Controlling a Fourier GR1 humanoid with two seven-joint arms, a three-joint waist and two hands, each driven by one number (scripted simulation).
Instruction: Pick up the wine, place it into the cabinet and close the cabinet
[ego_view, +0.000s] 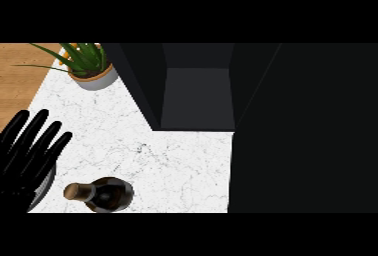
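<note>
The wine bottle (103, 194) is dark glass with a tan cork. It stands on the white marble counter (148, 145) near the front edge, seen from above. My left hand (28, 152) shows at the left edge with straight fingers pointing up, resting just left of the bottle and apart from it. The black cabinet (196, 97) stands open at the back, its dark grey inside visible, with its door (303, 130) swung out and filling the right side. My right hand is out of view.
A potted green plant (90, 67) in a grey pot stands at the counter's back left, close to the cabinet's left wall. A wooden surface (18, 80) lies beyond the counter's left edge.
</note>
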